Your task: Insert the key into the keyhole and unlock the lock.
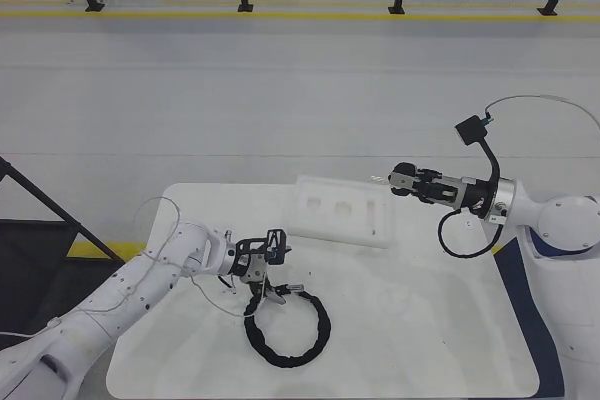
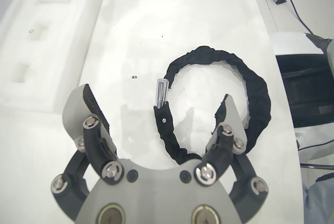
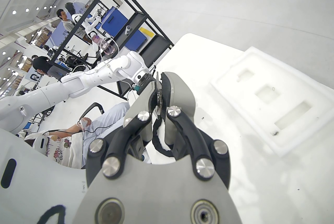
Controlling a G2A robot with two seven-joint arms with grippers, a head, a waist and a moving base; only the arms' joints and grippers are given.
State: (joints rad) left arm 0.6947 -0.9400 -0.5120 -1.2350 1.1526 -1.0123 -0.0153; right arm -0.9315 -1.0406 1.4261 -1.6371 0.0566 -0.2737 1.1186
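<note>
- On the table's [image 1: 430, 330] near left part, the lock [image 1: 323, 318] is laid flat: a closed loop of cable in a black cloth sleeve, joined by a short shiny metal cylinder [image 2: 161, 93].
- From above, the cylinder's long axis is seen to run roughly across the table, left to right. The loop bulges from it toward the robot's side.
- One end of the cylinder is met by the sleeve; near the other, free end the sleeve joins at the cylinder's side. The keyhole cannot be made out.
- The left gripper [image 1: 268, 292] is held over the lock with its fingers [image 2: 90, 102] spread wide. One finger is placed on either side of the cylinder, and nothing is gripped between them. The tips do not touch the table.
- The right gripper [image 3: 159, 81] is kept well apart from the lock, above the far right corner of a white foam tray [image 1: 305, 225]. Its fingers are pressed together on a thin metal piece, the key [image 3: 157, 76].
- The key's narrow end is seen sticking out past the fingertips. Its long axis follows the gripper's own line, pointed across the table toward the robot's left and the other arm.
- The foam tray is set on the table beyond the lock. Three rectangular hollows are cut into it in a row along its length.
- A small dark speck is seen beside the hollow at one end of the tray.
</note>
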